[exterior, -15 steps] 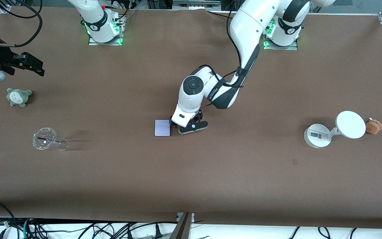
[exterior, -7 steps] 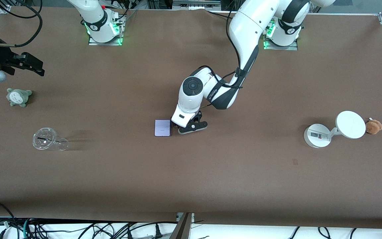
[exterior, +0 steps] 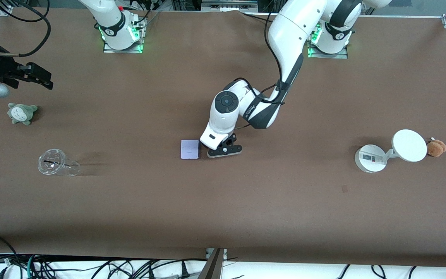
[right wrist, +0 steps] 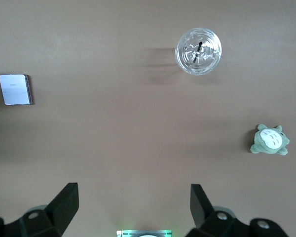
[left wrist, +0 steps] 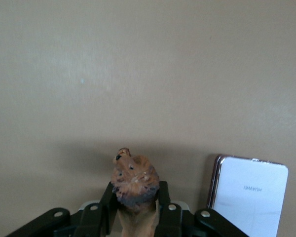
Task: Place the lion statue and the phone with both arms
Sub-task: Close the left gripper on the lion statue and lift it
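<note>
The left gripper [left wrist: 136,217] is clamped on the lion [left wrist: 134,181] at table centre, with the phone [exterior: 189,149] lying just beside it, at its 9 o'clock from the front. Lifting carelessly could nudge the phone. The right gripper [right wrist: 133,200] waits spread and empty, over the right arm's end.

My left end effector [left wrist: 136,217] is closed on the lion statue [left wrist: 134,185]; a black finger [left wrist: 107,207] presses each side of its body. The brown head with the darker mane sticks out past the fingertips, snout tipped up. The phone [left wrist: 247,195] lies flat on the brown desk [left wrist: 138,74] just beside the statue, not touching it, pale face up with a logo showing, dark metallic edge visible along one side. Soft shadow on the desk around the statue's head.
</note>
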Tool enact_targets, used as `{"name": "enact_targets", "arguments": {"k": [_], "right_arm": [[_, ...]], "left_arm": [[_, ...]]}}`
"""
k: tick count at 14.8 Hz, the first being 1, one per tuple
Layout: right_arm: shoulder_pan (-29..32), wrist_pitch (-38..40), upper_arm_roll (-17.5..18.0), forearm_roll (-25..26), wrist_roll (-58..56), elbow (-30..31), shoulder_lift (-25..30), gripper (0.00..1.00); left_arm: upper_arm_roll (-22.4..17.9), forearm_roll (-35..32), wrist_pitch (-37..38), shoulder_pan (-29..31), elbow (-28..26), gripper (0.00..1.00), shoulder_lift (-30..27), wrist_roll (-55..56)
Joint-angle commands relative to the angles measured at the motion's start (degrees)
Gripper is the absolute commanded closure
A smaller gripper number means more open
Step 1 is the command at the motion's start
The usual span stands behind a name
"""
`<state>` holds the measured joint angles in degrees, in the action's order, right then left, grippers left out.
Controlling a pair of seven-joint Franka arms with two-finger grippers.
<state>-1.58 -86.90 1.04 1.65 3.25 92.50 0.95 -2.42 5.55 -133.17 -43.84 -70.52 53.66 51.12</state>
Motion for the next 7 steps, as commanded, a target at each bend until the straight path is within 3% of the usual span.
{"name": "enact_targets", "arguments": {"k": [1,7], "right_arm": [[0.3,0.9,0.3,-0.9,-1.0,-0.6,-0.1,0.0],[0.3,1.4,0.2,-0.8,-2.0,-0.6,-0.2,0.0]], "left_arm": [[0.0,-0.2,3.3,3.7,0.0,1.0,-2.9,-6.9],[0.3,0.1,14.0,14.4,-3.4,1.0,-10.4,-24.7]]}}
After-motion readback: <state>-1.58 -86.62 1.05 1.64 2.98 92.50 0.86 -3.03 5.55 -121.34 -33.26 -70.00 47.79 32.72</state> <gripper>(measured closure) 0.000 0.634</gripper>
